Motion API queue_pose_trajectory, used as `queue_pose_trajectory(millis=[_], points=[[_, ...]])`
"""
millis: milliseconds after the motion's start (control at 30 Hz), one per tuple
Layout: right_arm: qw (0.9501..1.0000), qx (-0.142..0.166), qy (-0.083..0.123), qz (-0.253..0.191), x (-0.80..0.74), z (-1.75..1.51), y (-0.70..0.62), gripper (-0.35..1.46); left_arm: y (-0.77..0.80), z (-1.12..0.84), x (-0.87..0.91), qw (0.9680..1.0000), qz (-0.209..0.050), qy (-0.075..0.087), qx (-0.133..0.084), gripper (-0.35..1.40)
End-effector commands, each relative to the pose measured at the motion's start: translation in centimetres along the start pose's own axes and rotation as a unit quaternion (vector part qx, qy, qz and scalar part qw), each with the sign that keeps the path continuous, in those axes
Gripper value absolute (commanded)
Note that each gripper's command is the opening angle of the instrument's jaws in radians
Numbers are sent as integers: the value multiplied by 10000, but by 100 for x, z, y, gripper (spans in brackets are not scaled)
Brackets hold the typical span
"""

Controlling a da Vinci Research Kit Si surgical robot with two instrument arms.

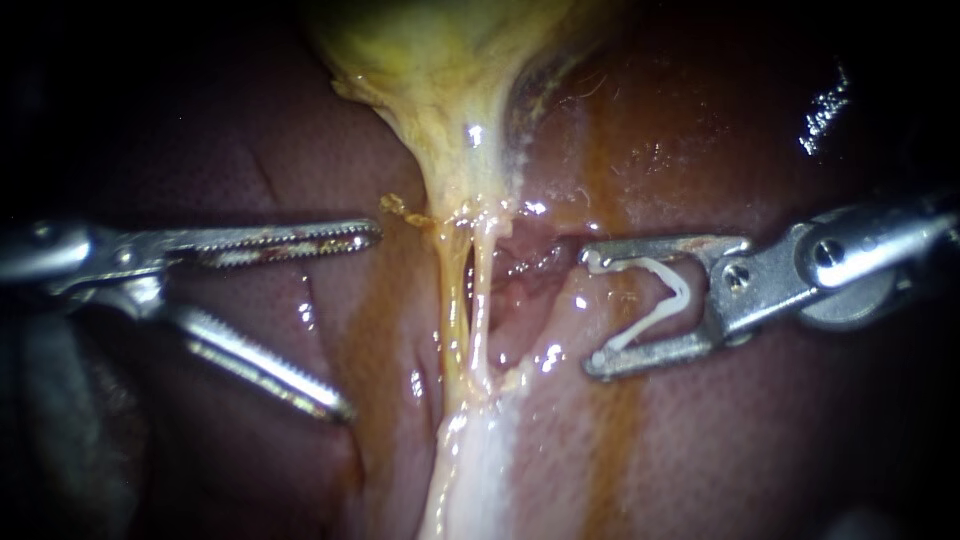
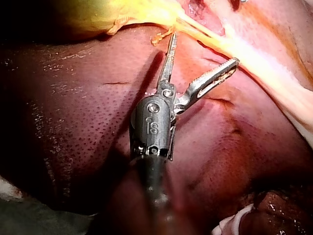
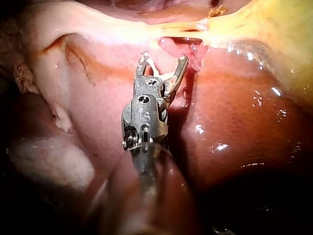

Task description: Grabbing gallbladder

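Note:
The yellowish gallbladder narrows downward into two thin pale tubes running side by side. My left instrument lies left of the tubes over the liver, its serrated jaws wide open and empty; the upper jaw tip sits just short of the gallbladder's neck. In the left wrist view the left instrument has one jaw tip close to the gallbladder. My right instrument stands right of the tubes, jaws spread with a white V-shaped clip seated between them. It faces a raw pink opening.
Dark red liver surrounds everything, wet and glossy. A pale band of tissue continues below the tubes. Between tubes and right instrument lies a raw pink pocket.

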Motion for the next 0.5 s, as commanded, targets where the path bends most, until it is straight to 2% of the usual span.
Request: queue_pose_trajectory(millis=[33,167,367,500], points=[[10000,0,-1,-1,0,0,0,50,-1,0,0,10000,0,-1,-1,93],[10000,0,-1,-1,0,0,0,50,-12,0,1,10000,0,-4,-29,89],[10000,0,-1,-1,0,0,0,50,-41,3,-1,10000,1,2,21,86],[10000,0,-1,-1,0,0,0,50,-62,12,-2,10000,-2,3,39,79]])
